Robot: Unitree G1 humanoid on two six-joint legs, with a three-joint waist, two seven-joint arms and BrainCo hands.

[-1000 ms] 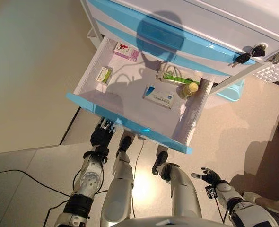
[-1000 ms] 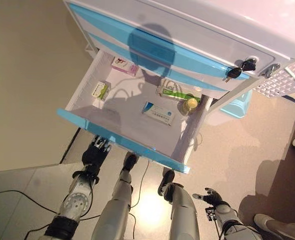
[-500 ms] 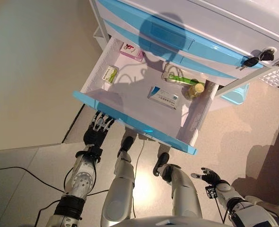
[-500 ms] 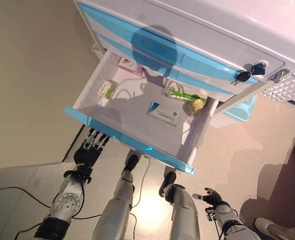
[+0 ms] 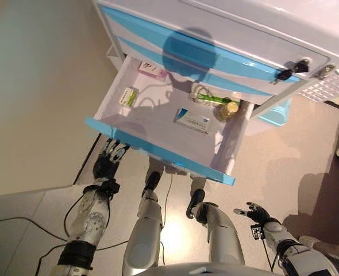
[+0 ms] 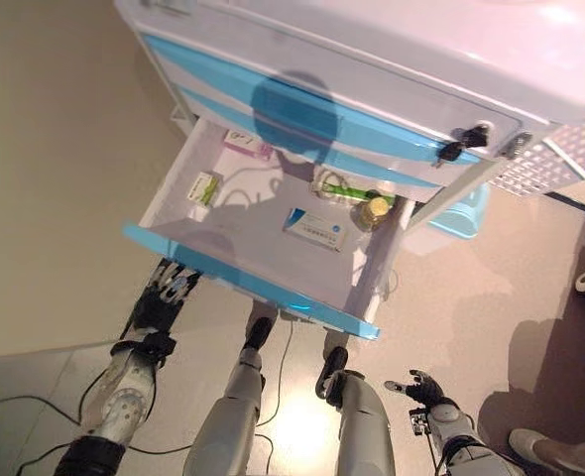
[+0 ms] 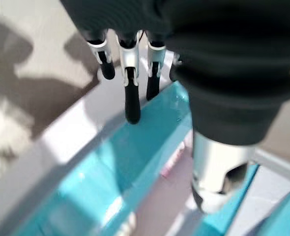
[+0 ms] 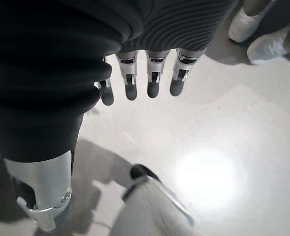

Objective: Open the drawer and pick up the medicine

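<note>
Now, left hand (image 5: 106,165): fingers straight and relaxed, tips just under the drawer's blue front (image 5: 158,152), holding nothing.
Drawer (image 5: 152,118): pulled out, just beyond those fingers.
Medicine: green box (image 5: 127,95), pink box (image 5: 152,69), blue-and-white box (image 5: 193,121), yellow-capped bottle (image 5: 229,109), all inside, well beyond the fingertips.
Right hand (image 5: 255,214): fingers spread, empty, well apart from the drawer.

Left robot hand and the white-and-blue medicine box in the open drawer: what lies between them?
In the left eye view, the drawer's blue front panel stands between the left robot hand and the white-and-blue medicine box; beyond it, bare drawer floor.
</note>
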